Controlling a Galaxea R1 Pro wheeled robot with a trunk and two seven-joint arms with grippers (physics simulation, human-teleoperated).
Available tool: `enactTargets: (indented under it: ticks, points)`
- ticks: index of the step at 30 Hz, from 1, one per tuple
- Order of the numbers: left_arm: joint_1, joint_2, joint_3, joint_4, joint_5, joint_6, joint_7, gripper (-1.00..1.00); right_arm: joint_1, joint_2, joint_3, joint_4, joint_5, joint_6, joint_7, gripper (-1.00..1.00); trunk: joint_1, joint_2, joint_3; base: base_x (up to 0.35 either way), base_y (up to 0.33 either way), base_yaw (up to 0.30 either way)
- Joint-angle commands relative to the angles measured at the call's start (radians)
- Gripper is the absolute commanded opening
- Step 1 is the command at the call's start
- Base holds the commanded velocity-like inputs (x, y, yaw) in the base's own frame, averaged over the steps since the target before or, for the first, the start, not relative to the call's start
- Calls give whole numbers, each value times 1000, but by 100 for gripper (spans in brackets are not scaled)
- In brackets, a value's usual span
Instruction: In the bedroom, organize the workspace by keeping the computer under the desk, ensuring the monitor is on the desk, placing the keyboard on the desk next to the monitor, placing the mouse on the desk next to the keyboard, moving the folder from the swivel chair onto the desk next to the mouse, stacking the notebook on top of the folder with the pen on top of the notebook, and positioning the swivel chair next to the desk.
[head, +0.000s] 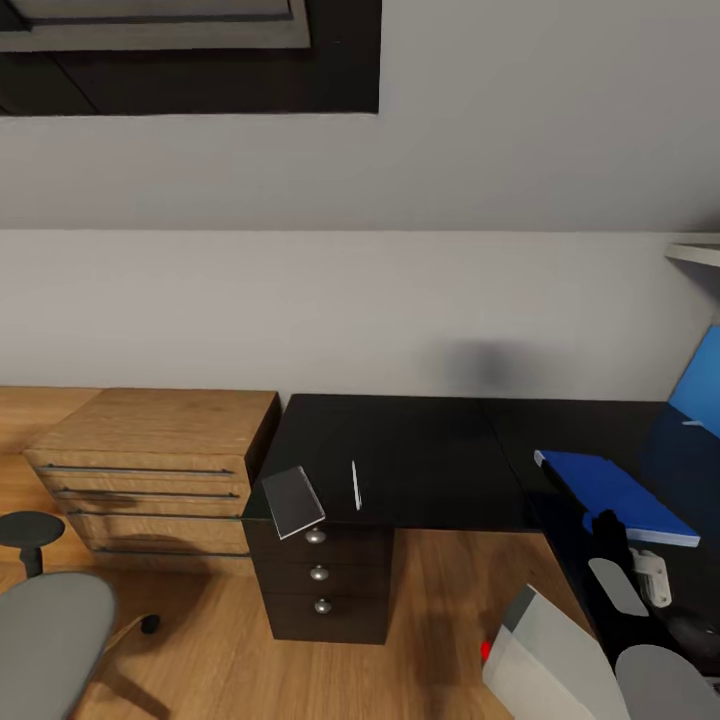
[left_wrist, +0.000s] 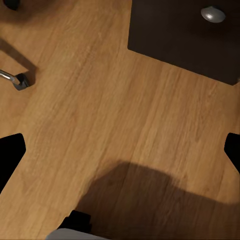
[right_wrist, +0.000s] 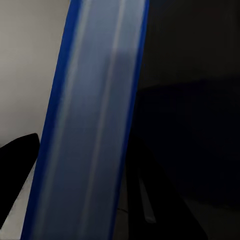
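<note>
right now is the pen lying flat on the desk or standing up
Lying flat. The pen rests along the black top of the desk near its front edge, above the drawers.

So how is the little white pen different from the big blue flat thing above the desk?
The pen is a thin white stick, while the blue flat thing is wide and bright blue.
The pen is far smaller than the blue thing.
The pen lies near the front edge above the drawers, while the blue thing is held by the right gripper further right, over the other wing of the desk.
Only the pen rests flat on the black desktop.
</note>
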Motion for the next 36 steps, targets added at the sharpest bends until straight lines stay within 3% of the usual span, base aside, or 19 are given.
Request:
enactTargets:
  ticks: [1, 9, 36]
  points:
    - [-1, 1, -9, 0, 10, -14, 6, 100, -1, 5, 2, -1, -6, -22, 2, -100, 4, -8, -4, 0, 0, 0]
    - [-1, 1, -10, 0, 9, -28, 4, 100, -1, 24, 2, -1, -6, -54, 11, -100, 35, -64, -29, 0, 0, 0]
    - [-1, 2, -9, 0, 9, -31, 4, 100, -1, 24, -1, 5, -6, -55, 11, -100, 138, -253, -114, 0, 0, 0]
